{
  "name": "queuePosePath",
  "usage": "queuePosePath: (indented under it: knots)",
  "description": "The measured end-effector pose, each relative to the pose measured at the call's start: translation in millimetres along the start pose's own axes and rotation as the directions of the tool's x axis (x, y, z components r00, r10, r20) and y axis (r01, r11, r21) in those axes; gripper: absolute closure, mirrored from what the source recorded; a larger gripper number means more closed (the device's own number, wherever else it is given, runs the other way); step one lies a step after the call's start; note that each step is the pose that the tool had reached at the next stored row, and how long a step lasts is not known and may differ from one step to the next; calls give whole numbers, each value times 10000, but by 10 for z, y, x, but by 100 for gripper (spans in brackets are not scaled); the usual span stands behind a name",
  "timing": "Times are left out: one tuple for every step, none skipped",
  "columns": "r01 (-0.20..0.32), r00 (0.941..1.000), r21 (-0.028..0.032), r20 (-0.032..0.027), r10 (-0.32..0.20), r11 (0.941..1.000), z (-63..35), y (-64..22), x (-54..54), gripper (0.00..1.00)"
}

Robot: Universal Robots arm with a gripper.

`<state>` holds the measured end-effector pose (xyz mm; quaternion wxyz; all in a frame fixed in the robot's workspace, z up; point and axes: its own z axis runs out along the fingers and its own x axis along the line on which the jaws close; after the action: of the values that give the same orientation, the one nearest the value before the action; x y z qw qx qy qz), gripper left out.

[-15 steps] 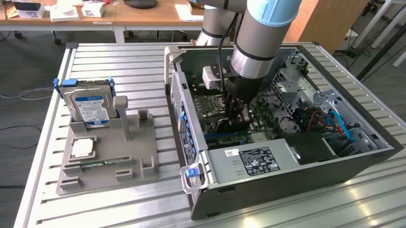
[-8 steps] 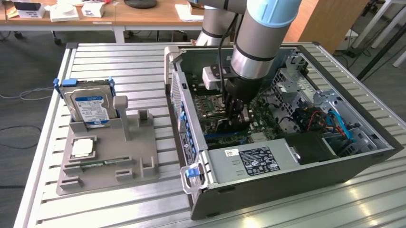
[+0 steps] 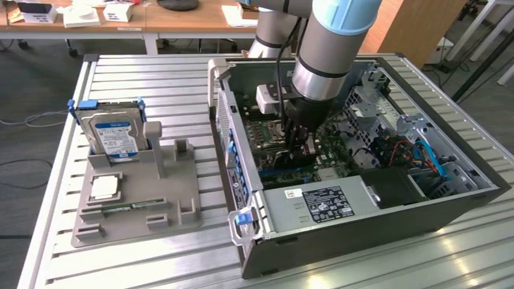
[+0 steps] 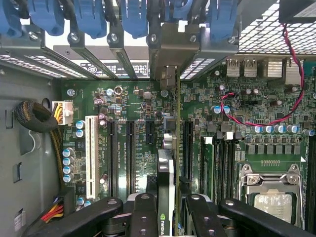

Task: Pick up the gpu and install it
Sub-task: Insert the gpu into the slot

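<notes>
Hard drive (image 3: 115,139): in the exterior view's left, it stands upright at the back of the grey holder (image 3: 136,208), blue-and-white label facing the camera.

Memory stick (image 3: 120,209): a slim green strip lying in a slot low on that holder, left of centre in the frame.

Table (image 3: 161,78): the slatted metal top carries both the holder and the case.

Computer case (image 3: 362,232): open, filling the middle and right of the exterior frame, its motherboard (image 3: 277,135) showing inside.

My arm (image 3: 329,54): it comes down from the top centre of the exterior frame into the case.

My claw (image 3: 304,143): it sits over the motherboard at the frame's centre. In the wrist view my black fingers (image 4: 143,217) run along the lower edge and press on either side of the gpu, so I am gripping it.

Gpu (image 4: 166,187): held edge-on between my fingers at the lower centre of the wrist frame, with a small green logo on its edge. It runs up the frame from my claw toward the case's rear wall.

Gpu bracket (image 4: 175,49): the silvery plate at the card's far end sits among the rear slot covers, at the upper centre.

Expansion slots (image 4: 131,153): long black sockets lie beside the card, left of it; whether the card is fully seated I cannot tell.

Processor socket (image 4: 274,197): lower right of the wrist frame, well apart from the card.
</notes>
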<state>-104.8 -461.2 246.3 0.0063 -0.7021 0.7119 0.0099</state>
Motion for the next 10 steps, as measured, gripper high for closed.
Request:
queuePosePath:
  knots:
    - [0,10000,0,0,0,10000,0,0,0,73]
    - [0,10000,0,0,0,10000,0,0,0,73]
    - [0,10000,1,4,0,10000,1,0,0,73]
    - [0,10000,2,6,0,10000,3,0,-1,72]
    - [0,10000,2,5,0,10000,3,0,-1,72]
    - [0,10000,2,4,0,10000,3,0,0,66]
    - [0,10000,2,3,0,10000,2,0,0,66]
    - [0,10000,1,2,0,10000,2,0,0,60]
    - [0,10000,1,1,0,10000,2,0,0,60]
    - [0,10000,0,0,0,10000,2,0,0,60]
